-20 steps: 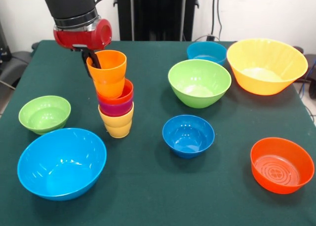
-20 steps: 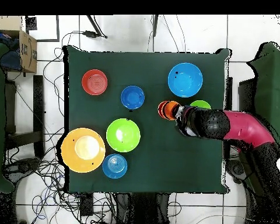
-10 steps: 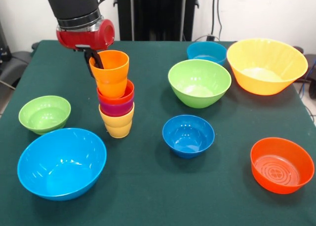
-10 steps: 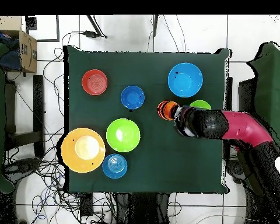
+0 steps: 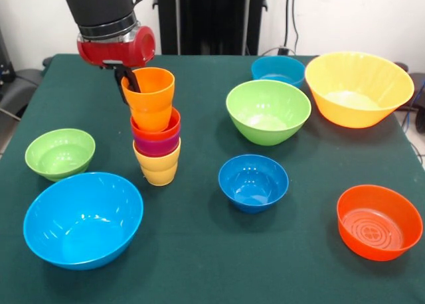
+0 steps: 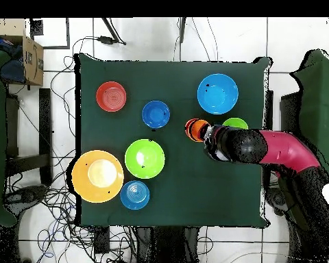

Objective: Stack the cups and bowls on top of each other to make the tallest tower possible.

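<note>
A tower point(image 5: 157, 141) stands left of the table's middle: a yellow cup point(image 5: 160, 170) as base, then a purple cup point(image 5: 157, 147), a red-orange cup point(image 5: 157, 129) and an orange cup point(image 5: 150, 97) on top. My gripper point(image 5: 128, 86) comes down from above and is shut on the orange cup's rim, one finger inside and one outside. The orange cup sits tilted in the red-orange cup. In the overhead view the tower point(image 6: 194, 129) shows beside my gripper point(image 6: 208, 135).
Bowls stand around the tower: small green point(image 5: 60, 152), large light blue point(image 5: 83, 219), small dark blue point(image 5: 253, 182), medium green point(image 5: 268, 111), teal point(image 5: 277, 70), large orange-yellow point(image 5: 358, 88), orange-red point(image 5: 378, 222). The dark green table point(image 5: 199, 264) runs on past the near edge of the front view.
My gripper and the orange cup have shifted slightly rightward in the front view, over the stack. The bowls have not moved.
</note>
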Action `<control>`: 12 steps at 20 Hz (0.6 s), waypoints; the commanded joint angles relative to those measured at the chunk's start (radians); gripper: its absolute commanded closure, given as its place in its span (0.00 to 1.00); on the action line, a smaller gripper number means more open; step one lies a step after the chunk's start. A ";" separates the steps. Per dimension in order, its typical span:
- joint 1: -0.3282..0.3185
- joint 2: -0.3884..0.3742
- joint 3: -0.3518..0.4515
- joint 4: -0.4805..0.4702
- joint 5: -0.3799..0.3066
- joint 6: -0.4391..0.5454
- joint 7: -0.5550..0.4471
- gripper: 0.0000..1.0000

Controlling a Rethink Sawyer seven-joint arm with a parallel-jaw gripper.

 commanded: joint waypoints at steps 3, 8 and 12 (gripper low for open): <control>0.058 0.014 0.009 0.026 -0.068 0.040 -0.183 1.00; 0.060 0.011 0.006 0.023 -0.066 0.045 -0.180 1.00; 0.058 0.011 0.012 0.023 -0.071 0.041 -0.191 1.00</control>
